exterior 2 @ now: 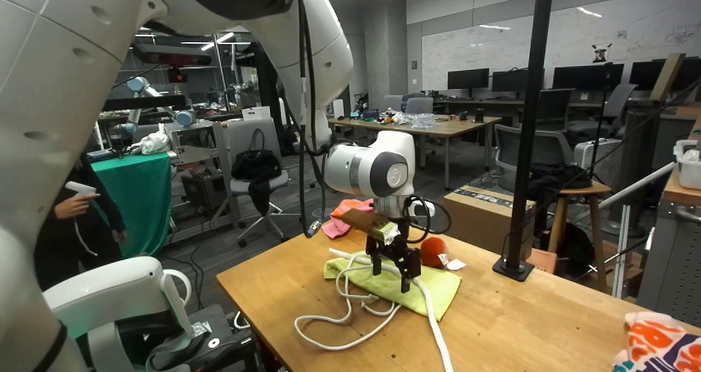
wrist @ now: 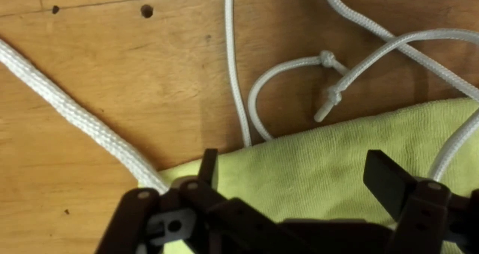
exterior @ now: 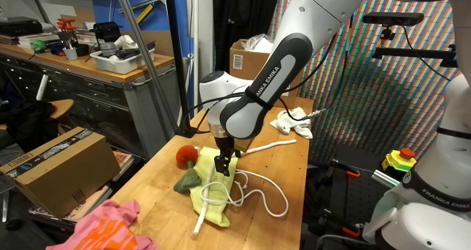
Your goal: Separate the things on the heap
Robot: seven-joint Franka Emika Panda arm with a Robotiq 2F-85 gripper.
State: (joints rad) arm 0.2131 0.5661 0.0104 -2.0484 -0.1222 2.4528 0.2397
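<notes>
Gripper [wrist: 292, 160]: we see the two fingers spread wide with nothing held between them, above the heap [exterior: 217, 194]; whether they touch what lies below we cannot tell.
Yellow cloth [wrist: 299, 179]: laid out on the table [exterior: 165, 213], beneath the gripper. We judge it light and limp; a pinch at a free corner should serve.
Thick white rope [wrist: 93, 127]: laid across the yellow cloth, running past it at either side. We expect it to be light, bendy and sturdy; we would grip it crosswise on a length resting directly on the table.
Thin white cord [wrist: 235, 78]: looped beside the yellow cloth, two knots showing, passing partly over and partly under it. We judge it supple and prone to snag; a loose outer loop offers the best hold.
Red ball [exterior: 187, 156]: just beside the yellow cloth; probably soft, apt to roll, best taken around its middle.
Green piece [exterior: 188, 180]: at the yellow cloth's edge; seemingly soft fabric, easily pinched.
Pink cloth [exterior: 106, 228]: well apart from the heap.
</notes>
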